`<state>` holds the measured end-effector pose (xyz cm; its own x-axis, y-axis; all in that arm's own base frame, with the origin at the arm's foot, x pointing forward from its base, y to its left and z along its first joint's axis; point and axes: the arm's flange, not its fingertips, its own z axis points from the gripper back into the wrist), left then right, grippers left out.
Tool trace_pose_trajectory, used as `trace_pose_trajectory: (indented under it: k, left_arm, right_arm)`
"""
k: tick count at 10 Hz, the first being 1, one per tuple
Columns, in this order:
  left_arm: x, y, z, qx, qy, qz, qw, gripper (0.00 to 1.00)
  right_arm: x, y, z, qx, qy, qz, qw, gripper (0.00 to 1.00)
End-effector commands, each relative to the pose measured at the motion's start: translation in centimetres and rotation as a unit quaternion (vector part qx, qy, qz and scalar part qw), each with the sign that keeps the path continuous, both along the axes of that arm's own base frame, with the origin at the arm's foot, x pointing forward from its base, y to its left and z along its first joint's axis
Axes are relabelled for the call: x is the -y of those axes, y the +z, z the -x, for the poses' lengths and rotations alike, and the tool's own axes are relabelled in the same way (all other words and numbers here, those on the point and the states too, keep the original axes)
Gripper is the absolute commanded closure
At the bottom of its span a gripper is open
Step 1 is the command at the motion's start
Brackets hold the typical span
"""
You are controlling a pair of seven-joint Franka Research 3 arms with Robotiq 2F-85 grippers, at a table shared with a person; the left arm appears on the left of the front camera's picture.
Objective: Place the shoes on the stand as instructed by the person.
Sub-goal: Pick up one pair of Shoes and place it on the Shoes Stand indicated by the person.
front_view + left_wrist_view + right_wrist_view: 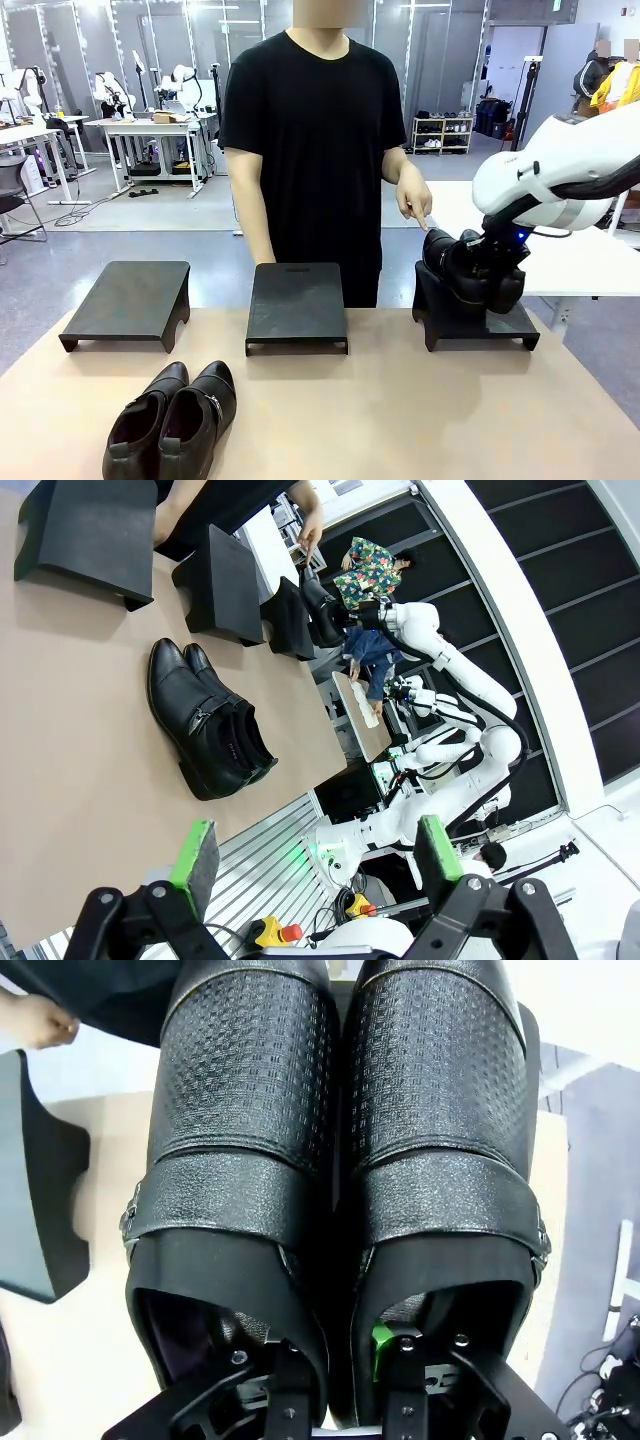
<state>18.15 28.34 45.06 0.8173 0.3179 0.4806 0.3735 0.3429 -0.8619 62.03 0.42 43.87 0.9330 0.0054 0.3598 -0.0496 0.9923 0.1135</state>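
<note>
Front view: right gripper (492,258) clamped on held pair (455,268), tilted over right stand (505,332) at 3 o'clock, where person's hand (413,195) points; level, then lower squarely. Left wrist view: left gripper (315,850) spread and empty, second pair (205,725) lying at 10 o'clock. Right wrist view: both inner walls pinched together; let go only once soles rest.

The shoes (180,420) at seven o'clock of the matt tan table (400,420) are smooth, glossy black leather; the stands (297,300) look matt black.

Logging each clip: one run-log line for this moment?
right gripper: shut on held pair, at right stand | left gripper: open | second pair: on table | hand: pointing at right stand
</note>
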Motion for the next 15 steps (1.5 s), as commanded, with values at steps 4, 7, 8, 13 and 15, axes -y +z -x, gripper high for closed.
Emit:
trace_pose_trajectory:
  k: [4,7,8,13,15]
  left_arm:
    - [0.0,0.1,0.1,0.006,-0.002,0.002,1.000,0.00]
    - [0.0,0.1,0.1,0.006,-0.002,0.002,1.000,0.00]
    - [0.0,0.1,0.1,0.006,-0.002,0.002,1.000,0.00]
    - [0.0,0.1,0.1,0.006,-0.002,0.002,1.000,0.00]
    - [0.0,0.1,0.1,0.006,-0.002,0.002,1.000,0.00]
  right_arm:
    - [-1.2,-1.8,-0.9,0.028,-0.041,-0.004,0.999,0.87]
    - [-1.8,-3.5,-1.2,0.032,-0.048,-0.007,0.998,0.87]
    - [-1.9,-4.0,-1.3,0.024,-0.052,-0.003,0.998,0.87]
    - [-1.7,-4.9,-0.9,0.026,-0.054,0.008,0.998,0.45]
    - [-1.5,-4.6,-0.6,0.026,-0.059,0.007,0.998,0.00]
